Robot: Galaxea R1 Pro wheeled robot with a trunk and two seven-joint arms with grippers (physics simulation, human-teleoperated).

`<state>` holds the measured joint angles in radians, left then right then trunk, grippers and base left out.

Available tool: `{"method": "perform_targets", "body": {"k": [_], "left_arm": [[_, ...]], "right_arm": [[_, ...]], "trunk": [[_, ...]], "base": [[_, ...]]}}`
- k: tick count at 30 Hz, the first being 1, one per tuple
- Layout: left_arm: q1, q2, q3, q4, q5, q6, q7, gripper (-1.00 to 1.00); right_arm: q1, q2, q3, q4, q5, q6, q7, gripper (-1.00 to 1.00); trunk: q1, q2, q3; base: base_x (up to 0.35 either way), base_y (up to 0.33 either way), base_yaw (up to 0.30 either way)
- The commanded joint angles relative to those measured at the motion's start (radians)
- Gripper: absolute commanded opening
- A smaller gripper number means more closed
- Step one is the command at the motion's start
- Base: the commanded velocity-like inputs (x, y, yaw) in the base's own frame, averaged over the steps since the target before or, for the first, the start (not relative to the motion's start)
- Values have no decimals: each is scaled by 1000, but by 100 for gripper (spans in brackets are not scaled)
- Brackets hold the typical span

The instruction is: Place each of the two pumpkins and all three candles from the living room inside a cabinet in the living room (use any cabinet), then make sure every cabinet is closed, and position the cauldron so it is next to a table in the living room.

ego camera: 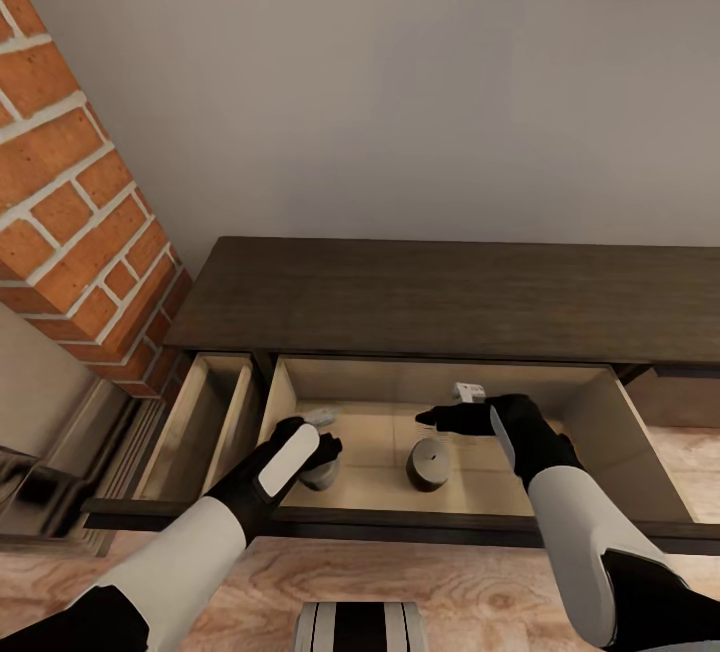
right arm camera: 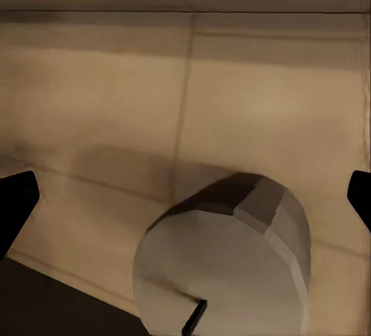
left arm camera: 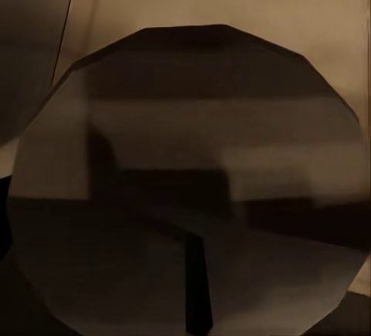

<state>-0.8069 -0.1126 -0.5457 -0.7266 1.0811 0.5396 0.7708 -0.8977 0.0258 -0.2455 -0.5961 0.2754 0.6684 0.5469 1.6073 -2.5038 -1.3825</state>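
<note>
Both white-sleeved, black-gloved arms are seen reaching forward and down in the head view. The left black two-fingered tool point(ego camera: 318, 437) is angled inward, its white-panelled wrist tilted; whether its fingers are parted cannot be told. The right black two-fingered tool point(right arm camera: 185, 197) is held spread wide, dark fingertips point(right arm camera: 15, 197) seen at both edges of its wrist view.
</note>
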Motion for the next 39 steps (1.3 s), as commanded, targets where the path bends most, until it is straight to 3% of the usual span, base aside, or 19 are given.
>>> {"method": "perform_targets", "body": {"k": [1, 6, 15, 20, 21, 39], "left_arm": [[1, 0, 0, -6, -2, 3, 1, -100], [1, -1, 0, -26, -5, 5, 2, -100], [2, 0, -3, -51, -9, 5, 10, -100], [2, 0, -5, -66, -9, 7, 13, -100], [2, 0, -5, -65, -9, 8, 13, -100], [2, 0, -7, -68, -6, 16, 15, -100]], "right_arm": [[0, -6, -2, -1, -6, 0, 6, 100], [-1, -34, -6, -3, -32, 0, 34, 100], [-1, -41, -6, -6, -83, 31, 84, 100], [-1, -58, -8, -9, -94, 35, 112, 100], [-1, -60, -8, -10, -94, 35, 262, 100], [-1, -61, -8, -10, -93, 37, 271, 100]], "trunk": [[0, 0, 0], [0, 0, 0], [0, 0, 0], [0, 0, 0], [0, 0, 0], [0, 0, 0]], "base": [[0, 0, 0], [0, 0, 0], [0, 0, 0], [28, 0, 0], [241, 0, 0], [63, 0, 0]]}}
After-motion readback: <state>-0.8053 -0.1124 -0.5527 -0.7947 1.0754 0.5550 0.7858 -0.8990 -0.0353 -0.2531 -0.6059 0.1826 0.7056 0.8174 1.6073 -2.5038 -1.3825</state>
